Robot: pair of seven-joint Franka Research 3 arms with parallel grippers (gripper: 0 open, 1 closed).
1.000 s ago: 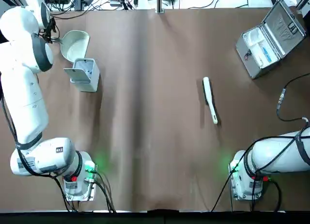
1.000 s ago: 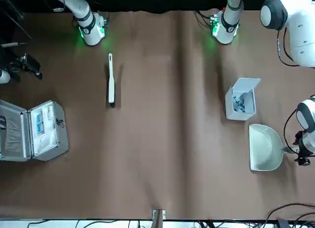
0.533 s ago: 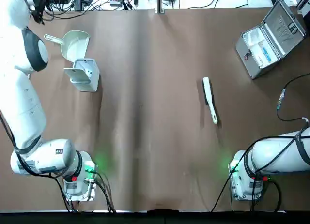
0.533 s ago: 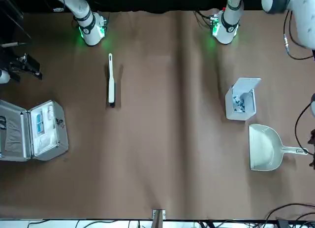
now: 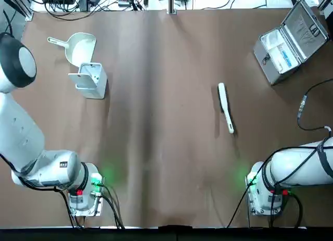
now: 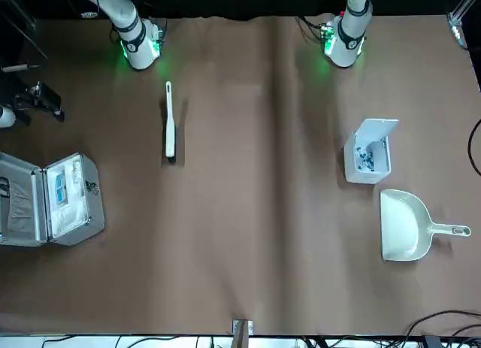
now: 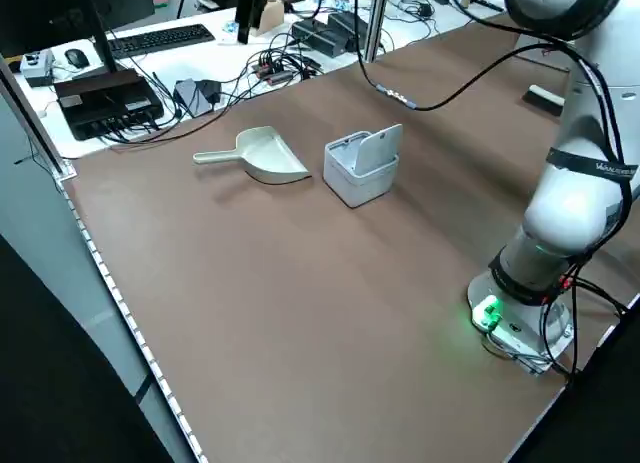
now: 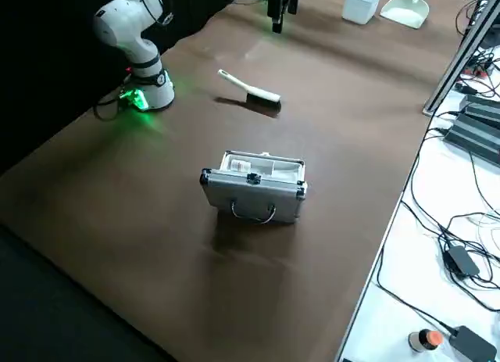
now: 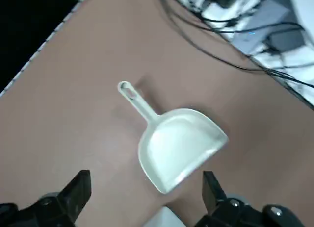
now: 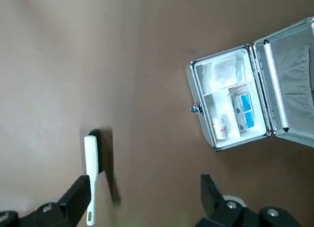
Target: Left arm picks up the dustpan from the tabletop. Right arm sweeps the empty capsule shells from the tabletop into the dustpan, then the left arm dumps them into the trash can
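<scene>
On the far left portion of the tabletop (image 5: 166, 147), as seen from overhead, the dustpan (image 5: 80, 46) lies flat with its thin handle pointing toward the table's left edge, free of any gripper. Just beside its pan mouth, on the side nearer the robot, stands the trash can (image 5: 89, 80) with its flap lid raised; in the front view small bluish empty capsule shells (image 6: 365, 159) are visible inside it. The left arm (image 5: 21, 137) rises from its green-lit base at the near left corner and leans out past the table's left edge. The left gripper (image 9: 146, 197) hangs high above the dustpan with its fingers spread wide and nothing between them; the left wrist view shows the whole dustpan on the tabletop beneath, with the corner of the trash can at the frame edge. The right arm (image 5: 296, 168) sits at the near right corner. The right gripper (image 10: 144, 200) is likewise spread apart and empty, held well above the table. Beneath it lies a white-handled brush (image 5: 226, 106) with dark bristles, right of the table's centre. An open silver metal case (image 5: 291, 40) with small packets inside rests at the far right corner, well apart from the brush.
</scene>
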